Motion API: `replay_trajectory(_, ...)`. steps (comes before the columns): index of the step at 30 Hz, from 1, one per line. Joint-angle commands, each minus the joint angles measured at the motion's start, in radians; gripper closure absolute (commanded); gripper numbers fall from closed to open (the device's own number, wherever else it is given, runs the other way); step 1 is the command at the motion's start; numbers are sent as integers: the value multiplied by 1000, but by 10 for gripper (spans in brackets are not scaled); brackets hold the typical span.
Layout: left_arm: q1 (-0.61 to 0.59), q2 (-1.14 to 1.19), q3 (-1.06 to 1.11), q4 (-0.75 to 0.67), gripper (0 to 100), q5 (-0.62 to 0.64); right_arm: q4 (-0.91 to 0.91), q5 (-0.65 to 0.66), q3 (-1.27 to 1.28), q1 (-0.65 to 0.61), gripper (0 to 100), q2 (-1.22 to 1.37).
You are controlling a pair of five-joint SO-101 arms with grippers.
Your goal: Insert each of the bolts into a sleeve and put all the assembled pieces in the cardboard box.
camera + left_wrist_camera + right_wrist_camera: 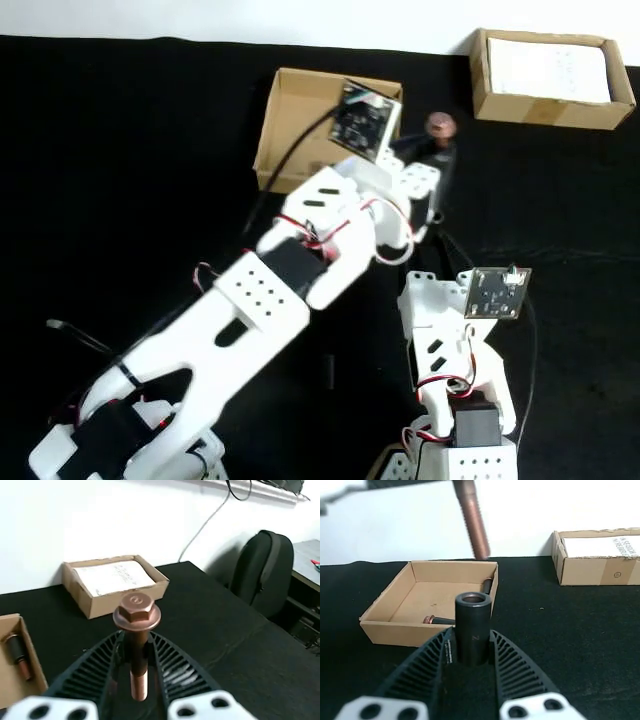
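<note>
My left gripper (136, 639) is shut on a copper bolt (136, 625), which stands upright with its hex head on top. From above, the bolt (440, 125) hangs just right of the open cardboard box (290, 110). My right gripper (472, 636) is shut on a black sleeve (473, 622), held upright with its bore facing up. The bolt's shank (472, 522) hangs above and a little beyond the sleeve, apart from it. The cardboard box (385, 627) lies behind them with two assembled pieces (437, 620) inside. The right arm (450, 340) sits at the lower right.
A second cardboard box (550, 108) holding white paper stands at the table's far right corner, also seen as the paper box (590, 570). Black cloth covers the table. A black chair (265, 570) stands off the table's edge. The left arm's long body (250, 300) crosses the middle.
</note>
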Motion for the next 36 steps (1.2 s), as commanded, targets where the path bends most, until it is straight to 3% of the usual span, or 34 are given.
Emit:
replay_trajectory(1, 21, -7, -71, 58, 992, 8, -25, -5, -4, -10, 991, -10)
replay_trajectory(6, 13, -13, -71, 152, 992, 8, -25, -3, -4, -8, 991, -10)
replay_trajectory(25, 59, -67, -67, 299, 992, 15, -25, -3, -4, -8, 991, -10)
replay_trajectory(36, 58, -65, 13, 305, 947, 9, -25, 43, -5, -8, 991, -10)
